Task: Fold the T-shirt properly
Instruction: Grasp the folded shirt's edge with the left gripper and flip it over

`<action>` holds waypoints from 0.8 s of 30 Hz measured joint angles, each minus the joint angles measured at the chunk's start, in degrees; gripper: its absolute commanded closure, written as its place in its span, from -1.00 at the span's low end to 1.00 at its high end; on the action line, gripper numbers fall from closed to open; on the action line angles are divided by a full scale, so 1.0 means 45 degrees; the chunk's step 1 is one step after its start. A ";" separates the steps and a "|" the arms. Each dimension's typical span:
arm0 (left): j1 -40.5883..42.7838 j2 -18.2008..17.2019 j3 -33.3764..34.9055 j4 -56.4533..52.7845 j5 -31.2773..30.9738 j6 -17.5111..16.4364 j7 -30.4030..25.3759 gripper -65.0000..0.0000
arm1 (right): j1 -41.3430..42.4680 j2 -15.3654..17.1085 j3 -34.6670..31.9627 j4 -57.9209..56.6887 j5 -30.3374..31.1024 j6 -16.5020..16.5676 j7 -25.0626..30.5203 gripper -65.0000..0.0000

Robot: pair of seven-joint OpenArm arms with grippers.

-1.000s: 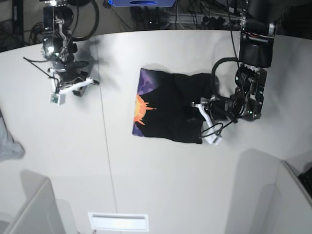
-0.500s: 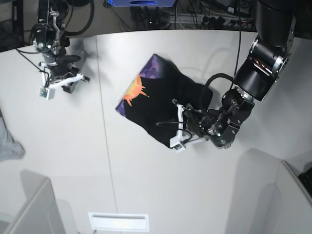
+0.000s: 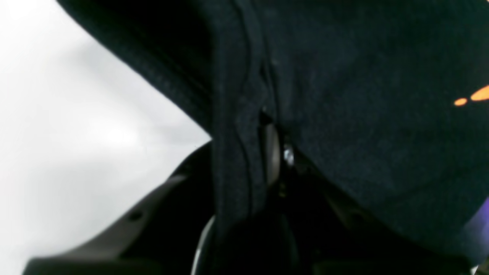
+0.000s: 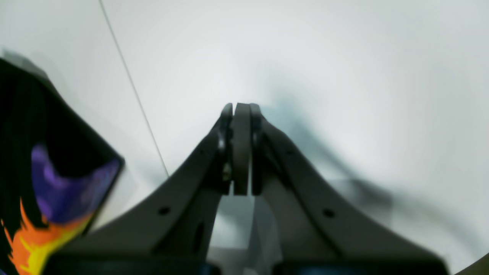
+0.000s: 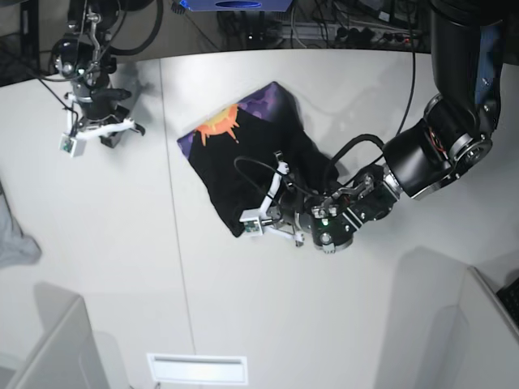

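The black T-shirt (image 5: 231, 166) lies folded in a skewed block mid-table, its purple and orange print (image 5: 225, 123) at the far end. My left gripper (image 5: 270, 201) is at the shirt's near right edge. In the left wrist view the left gripper (image 3: 273, 149) is shut on a thick fold of the black cloth (image 3: 363, 95), which fills most of the frame. My right gripper (image 5: 101, 134) is far off at the table's back left. In the right wrist view the right gripper (image 4: 238, 112) is shut and empty above bare table, with the shirt's printed corner (image 4: 57, 183) at the left.
A small grey cloth (image 5: 12, 239) lies at the table's left edge. A thin seam (image 5: 174, 243) runs front to back across the white table (image 5: 324, 324). Grey partitions stand at the front left (image 5: 49, 340) and front right (image 5: 454, 324).
My left arm has swung to the left while holding the shirt, turning it so the printed end moved toward the back. My right gripper has drifted slightly to the back left.
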 measured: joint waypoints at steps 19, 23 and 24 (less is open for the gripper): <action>0.0160 0.2074 0.0690 -0.0165 0.6358 -0.1477 -0.1846 1.00 | -0.0525 -0.0063 -0.0039 -0.0015 0.0000 0.0000 -0.0019 1.00; 0.0170 0.2229 0.0763 -0.0175 0.6436 -0.1472 -0.1851 1.00 | -0.0520 -0.0063 -0.0039 -0.0015 0.0000 -0.0005 -0.0024 1.00; 0.0170 0.2229 0.0758 -0.0175 0.6436 -0.1472 -0.1851 1.00 | -0.0525 -0.0063 -0.0039 -0.0015 0.0000 0.0000 -0.0024 1.00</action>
